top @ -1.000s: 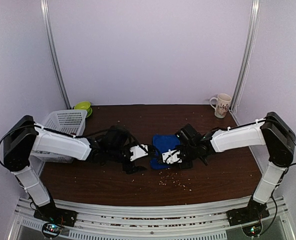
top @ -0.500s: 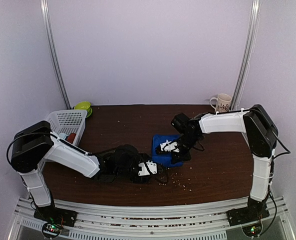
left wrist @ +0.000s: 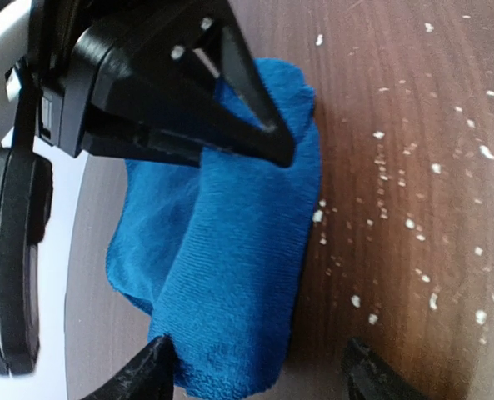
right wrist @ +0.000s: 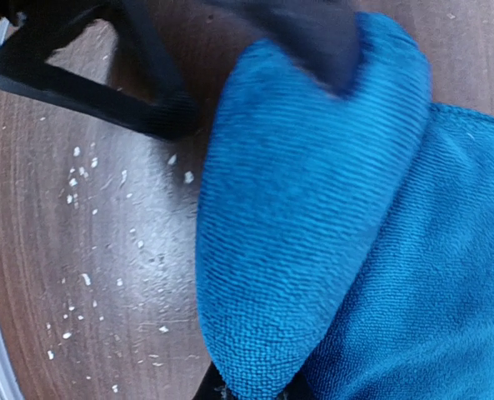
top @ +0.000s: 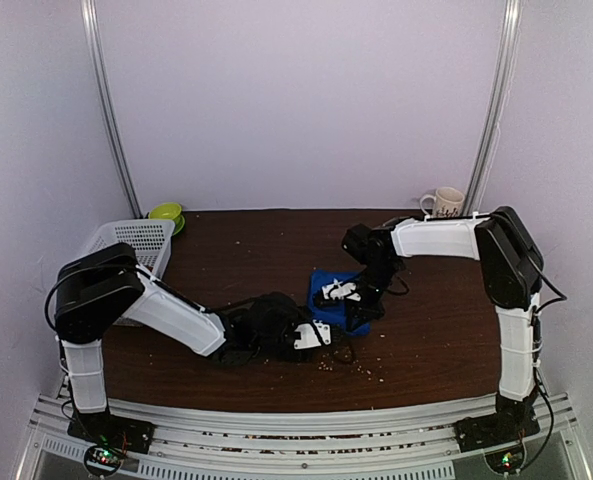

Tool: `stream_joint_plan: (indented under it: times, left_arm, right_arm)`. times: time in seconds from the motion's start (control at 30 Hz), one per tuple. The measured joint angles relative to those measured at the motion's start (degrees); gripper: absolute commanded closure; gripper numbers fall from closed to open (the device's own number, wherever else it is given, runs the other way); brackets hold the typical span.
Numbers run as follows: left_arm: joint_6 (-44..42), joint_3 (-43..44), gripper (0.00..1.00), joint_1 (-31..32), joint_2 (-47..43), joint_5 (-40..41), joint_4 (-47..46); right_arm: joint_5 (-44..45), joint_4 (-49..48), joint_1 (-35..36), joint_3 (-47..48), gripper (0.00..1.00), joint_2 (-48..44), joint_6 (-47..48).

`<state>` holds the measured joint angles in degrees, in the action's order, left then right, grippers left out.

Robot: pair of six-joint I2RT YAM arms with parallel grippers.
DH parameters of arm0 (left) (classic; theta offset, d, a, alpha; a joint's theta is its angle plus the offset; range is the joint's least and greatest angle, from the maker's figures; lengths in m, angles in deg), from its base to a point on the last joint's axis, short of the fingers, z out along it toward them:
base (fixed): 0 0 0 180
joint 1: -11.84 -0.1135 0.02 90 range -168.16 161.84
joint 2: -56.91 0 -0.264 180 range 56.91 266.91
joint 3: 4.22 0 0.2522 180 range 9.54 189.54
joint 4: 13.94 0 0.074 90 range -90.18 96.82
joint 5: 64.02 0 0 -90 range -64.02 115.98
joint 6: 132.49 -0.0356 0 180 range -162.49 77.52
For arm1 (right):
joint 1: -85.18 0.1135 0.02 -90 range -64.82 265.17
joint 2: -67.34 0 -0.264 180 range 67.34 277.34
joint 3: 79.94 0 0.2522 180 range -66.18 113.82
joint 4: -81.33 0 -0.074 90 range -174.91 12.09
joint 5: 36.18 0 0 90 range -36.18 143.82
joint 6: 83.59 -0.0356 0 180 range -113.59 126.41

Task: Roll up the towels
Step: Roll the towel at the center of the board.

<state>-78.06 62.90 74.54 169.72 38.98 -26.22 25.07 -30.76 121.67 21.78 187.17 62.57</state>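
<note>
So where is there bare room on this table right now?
The table is bare at the back, between the green bowl and the mug, and at near right in front of the right arm. The centre is crowded: left pincer and right pincer meet at the blue towel. The basket fills the left.

A robot test booth, lab-style.
Left arm (top: 171, 312) and right arm (top: 438, 239) bolted to a metal rail (top: 306, 418) at the table (top: 446, 340) edge; bare lilac walls (top: 296, 100), aluminium posts (top: 109, 110), and a few props about: basket (top: 136, 240), mug (top: 446, 203), bowl (top: 166, 212).
</note>
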Motion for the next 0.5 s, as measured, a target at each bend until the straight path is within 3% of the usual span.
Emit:
stream_joint_plan:
  times: [0.07, 0.23, 0.5]
  left_arm:
    - [-0.2, 1.2, 0.41, 0.0, 1.0, 1.0, -0.1]
    - [-0.6, 2.1, 0.44, 0.0, 2.3, 2.4, -0.5]
    - [-2.5, -0.6, 0.31, 1.2, 1.6, 2.1, -4.1]
  right_arm:
    - [-0.1, 1.0, 0.0, 0.2, 1.0, 0.1, 0.4]
    - [-0.5, 3.4, 0.0, 1.2, 1.0, 0.8, 1.0]
    - [-1.3, 6.5, -0.5, 3.2, 1.0, 2.2, 1.5]
